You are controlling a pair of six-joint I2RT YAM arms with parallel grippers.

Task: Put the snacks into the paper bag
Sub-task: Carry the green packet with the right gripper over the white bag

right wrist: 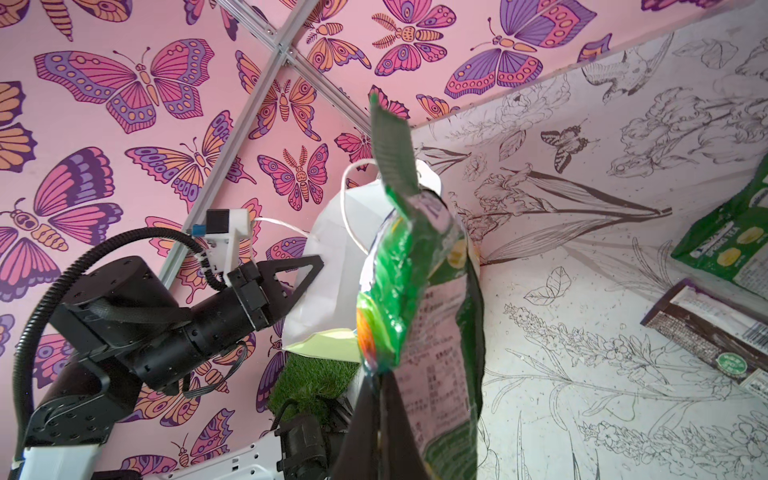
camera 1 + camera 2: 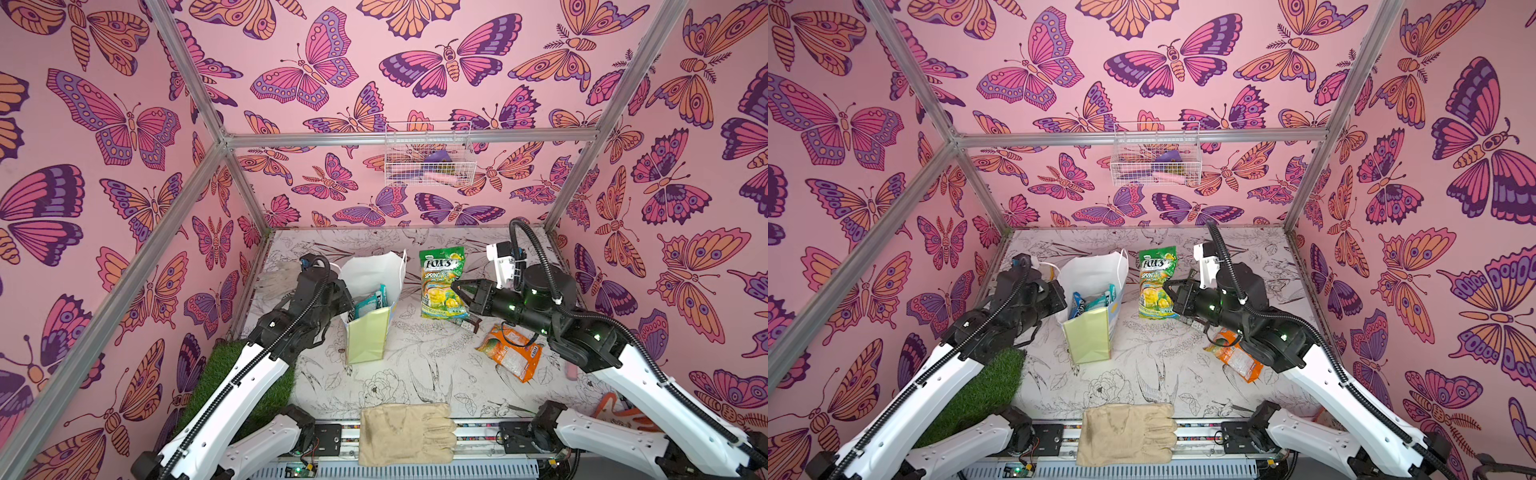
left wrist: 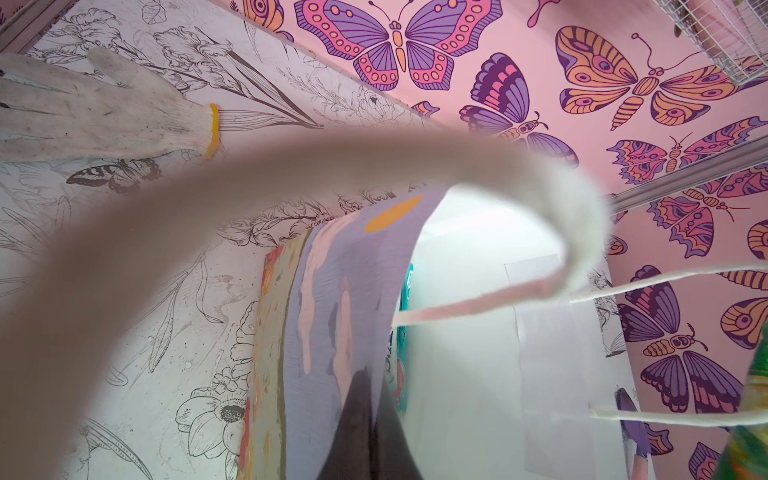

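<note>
1. The right tool is shut on the green packet. It grips the edge that lies to the right in both top views. The packet looks raised clear of the tabletop.
2. Governing relation: the bag stands upright just beside the packet, on its left in both top views, and apart from it. The packet's long axis runs front to back there. By my reading the long side of the bag's mouth runs the same way. The coming move should be a short sideways carry over the rim, then release.
3. The left tool is shut on a broad wall of the bag at the rim, apparently to steady it. That makes the right arm the one free to deliver.
4. The teal packets already stand inside at the front of the mouth. The free room lies towards the rear.
5. Outstanding items:
   - The orange packet lies partly under the right arm.
   - The bar and a second green packet lie flat, side by side, in the right wrist view.
6. Hazard: a cord handle stands up on the packet's side of the rim and may snag.
7. Surface and room:
   - The tabletop is flat and printed with line drawings.
   - The walls close three sides.
   - The basket hangs high on the rear wall.
   - The glove and the grass patch lie well apart from the path.
</note>
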